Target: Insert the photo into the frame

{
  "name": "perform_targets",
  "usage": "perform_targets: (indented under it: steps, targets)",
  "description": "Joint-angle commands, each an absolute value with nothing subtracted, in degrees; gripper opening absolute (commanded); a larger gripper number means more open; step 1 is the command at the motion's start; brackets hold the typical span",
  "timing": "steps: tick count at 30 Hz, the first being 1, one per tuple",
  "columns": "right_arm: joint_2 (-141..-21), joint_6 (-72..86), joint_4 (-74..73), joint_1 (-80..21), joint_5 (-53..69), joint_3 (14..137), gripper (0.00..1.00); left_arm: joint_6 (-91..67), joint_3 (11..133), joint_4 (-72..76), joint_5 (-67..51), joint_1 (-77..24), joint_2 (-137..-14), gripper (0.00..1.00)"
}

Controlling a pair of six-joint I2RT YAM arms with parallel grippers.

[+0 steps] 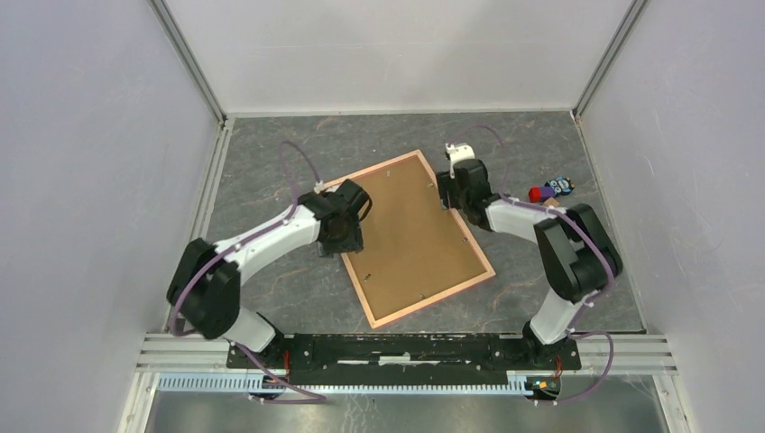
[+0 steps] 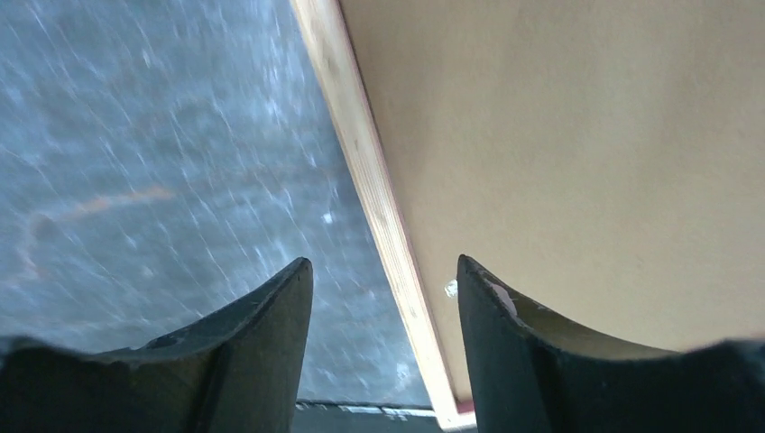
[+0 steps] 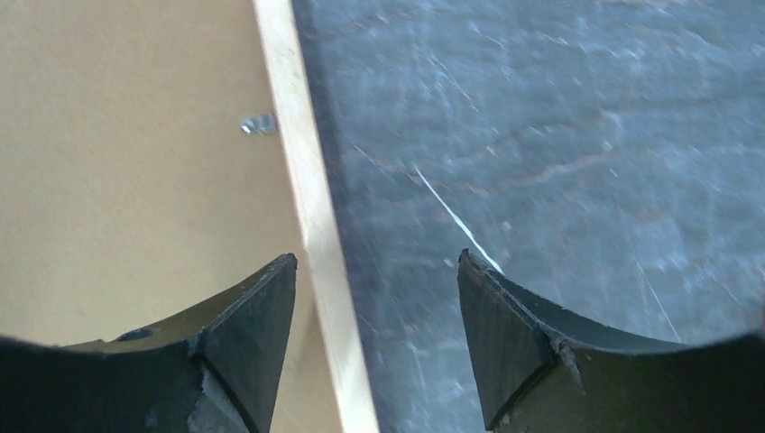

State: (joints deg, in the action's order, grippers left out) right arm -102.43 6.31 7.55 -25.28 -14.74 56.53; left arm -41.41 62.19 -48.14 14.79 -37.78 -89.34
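The frame (image 1: 419, 236) lay back up; left gripper (image 2: 383, 262) and right gripper (image 3: 376, 257) gaped open over its side edges

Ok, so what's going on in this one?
A picture frame lies back side up on the grey table, with brown board showing inside its pink edge. The left gripper sits over one long edge of the frame and the right gripper over the opposite one. Both are open, and neither is gripping anything. The photo is not visible in any view. A small red and blue object lies on the table beyond the right arm.
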Motion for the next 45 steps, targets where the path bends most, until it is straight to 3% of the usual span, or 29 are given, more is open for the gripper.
perform_targets:
  steps: [1, 7, 11, 15, 19, 29, 33, 45]
  targets:
    - [-93.98, 7.20, 18.66, -22.37, -11.54, 47.72, 0.74, -60.24, 55.66, -47.12, 8.82, -40.39, -81.85, 0.66]
    - [-92.38, 7.89, 20.42, -21.00, -8.59, 45.62, 0.76, -69.24, 48.43, -43.62, 12.97, -41.66, -76.89, 0.65]
    - [-91.54, 8.22, 21.39, -20.75, -8.13, 43.98, 0.76, -65.67, 50.23, -41.75, 18.85, -40.43, -78.88, 0.62]
    - [-89.95, 8.51, 22.98, -20.06, -7.83, 42.13, 0.76, -61.78, 50.66, -40.03, 13.72, -34.56, -83.02, 0.64]
    - [-89.74, 9.12, 23.24, -18.71, -6.66, 41.60, 0.76, -55.14, 53.68, -40.61, 17.09, -33.84, -88.72, 0.63]
    - [-89.72, 10.02, 23.69, -16.55, -4.62, 41.00, 0.76, -35.80, 61.51, -43.27, 19.79, -33.93, -103.76, 0.30]
    - [-89.43, 10.38, 23.95, -15.15, -3.69, 40.61, 0.76, -25.16, 62.30, -41.93, 28.30, -34.53, -103.11, 0.13]
    - [-89.20, 11.92, 24.85, -12.57, -1.50, 39.57, 0.76, -0.27, 72.80, -32.43, 35.98, -37.53, -106.06, 0.07]
